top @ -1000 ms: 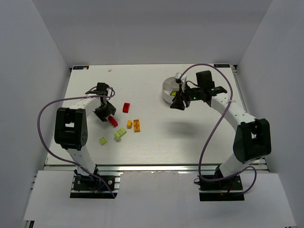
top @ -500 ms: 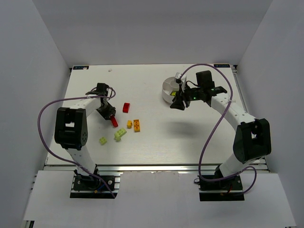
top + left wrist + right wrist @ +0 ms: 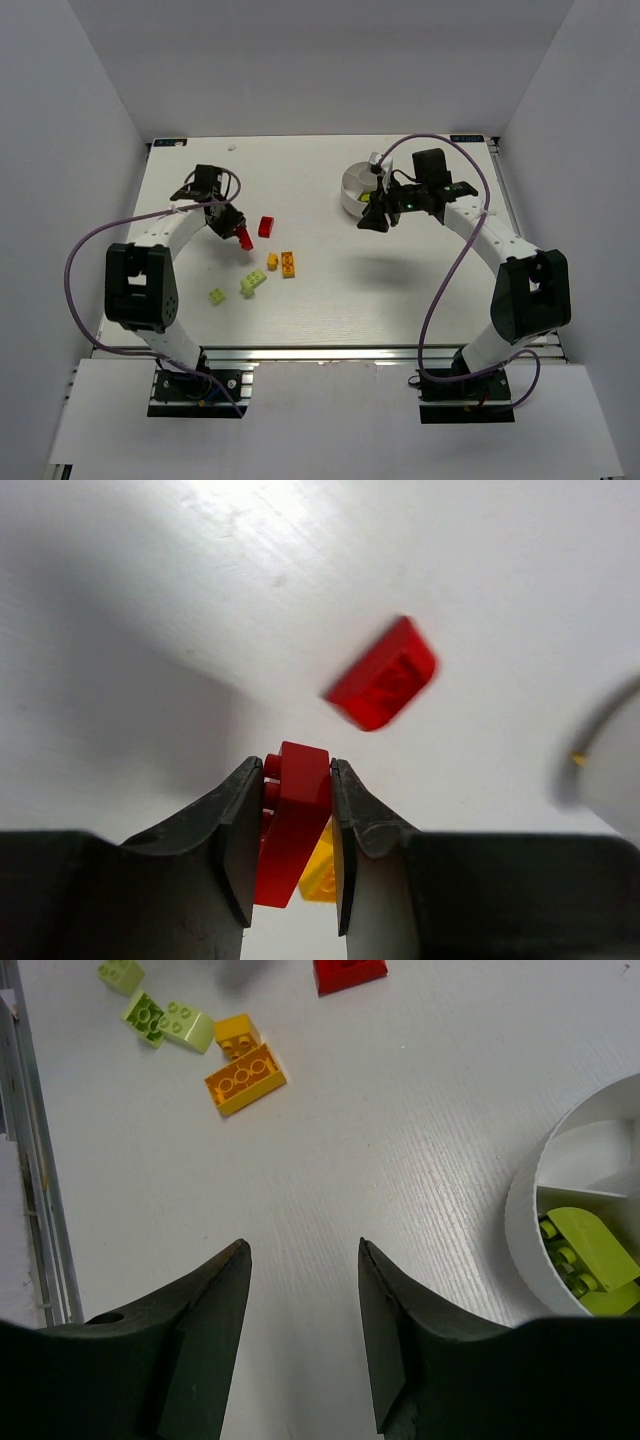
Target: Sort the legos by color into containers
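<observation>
Left pincer (image 3: pixel 292 777) pinching a red brick (image 3: pixel 290 830), apparently held clear of the counter (image 3: pixel 340 290); a second red brick (image 3: pixel 382 673) lay nearby. Right pincer (image 3: pixel 300 1290) stood spread and empty beside the white dish (image 3: pixel 515 1210), which held lime bricks (image 3: pixel 585 1260). Step in hand: carrying red. The next move probably called for transport across to a wedge without lime.

Far side of the table (image 3: pixel 400 290), right of centre: the dish (image 3: pixel 347 190), legos (image 3: pixel 580 1250) in one wedge, right fingers (image 3: pixel 200 1340) just before it. Left of centre: held brick (image 3: pixel 293 820) between the left fingers (image 3: pixel 235 830), loose brick (image 3: pixel 266 226) just right, scattered others (image 3: pixel 288 264) nearer.
</observation>
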### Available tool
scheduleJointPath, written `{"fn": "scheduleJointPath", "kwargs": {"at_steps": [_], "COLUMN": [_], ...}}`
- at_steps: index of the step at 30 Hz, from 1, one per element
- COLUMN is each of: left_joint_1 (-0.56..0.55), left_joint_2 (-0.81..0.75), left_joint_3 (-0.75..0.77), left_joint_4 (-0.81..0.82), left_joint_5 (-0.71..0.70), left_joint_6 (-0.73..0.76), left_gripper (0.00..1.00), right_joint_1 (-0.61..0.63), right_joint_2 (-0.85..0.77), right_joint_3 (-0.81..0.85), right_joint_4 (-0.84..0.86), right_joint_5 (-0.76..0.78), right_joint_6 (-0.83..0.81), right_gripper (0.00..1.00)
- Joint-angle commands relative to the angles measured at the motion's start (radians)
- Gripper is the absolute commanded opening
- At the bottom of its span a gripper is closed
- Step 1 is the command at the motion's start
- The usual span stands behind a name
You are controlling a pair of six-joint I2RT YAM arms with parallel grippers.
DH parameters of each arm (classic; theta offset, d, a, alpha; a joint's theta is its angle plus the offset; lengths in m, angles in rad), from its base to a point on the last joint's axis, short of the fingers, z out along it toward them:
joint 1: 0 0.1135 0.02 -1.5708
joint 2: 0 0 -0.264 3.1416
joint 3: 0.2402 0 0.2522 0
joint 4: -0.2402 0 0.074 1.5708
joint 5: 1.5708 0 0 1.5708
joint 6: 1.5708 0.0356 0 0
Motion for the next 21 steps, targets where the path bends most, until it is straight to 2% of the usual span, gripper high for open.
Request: {"fn": "scheduleJointPath", "kwargs": {"at_steps": [1,5,7,8,10,11,16,21], "left_joint_1": [0.002,0.002,-0.002,-0.016,-0.059,-0.076,-0.197,-0.248], "left_joint_2": [-0.117,-0.174,-0.192,-0.207,-0.214,-0.211,-0.129,0.037], "left_joint_3": [0.004,-0.054,-0.084,-0.085,-0.085,-0.073,0.016,0.154], "left_joint_4": [0.102,0.234,0.303,0.356,0.425,0.491,0.703,0.844], "left_joint_5": [0.080,0.184,0.244,0.253,0.287,0.290,0.341,0.391], "left_joint_6": [0.027,0.050,0.056,0.056,0.071,0.082,0.137,0.154], "left_gripper": [0.02,0.00,0.00,0.00,0.00,0.00,0.00,0.00], "right_joint_1": [0.003,0.002,-0.010,-0.010,-0.058,-0.072,-0.173,-0.220], "right_joint_2": [0.005,0.019,0.016,0.016,0.001,-0.002,-0.013,-0.029], "right_joint_3": [0.059,0.093,0.105,0.111,0.119,0.123,0.163,0.153], "right_joint_4": [0.002,0.010,0.037,0.059,0.108,0.155,0.244,0.263], "right_joint_5": [-0.030,-0.023,-0.016,-0.010,-0.013,-0.009,0.019,0.024], "right_joint_6": [0.034,0.052,0.066,0.096,0.139,0.188,0.281,0.293], "right_gripper": [0.52,0.52,0.48,0.34,0.16,0.00,0.00,0.00]}}
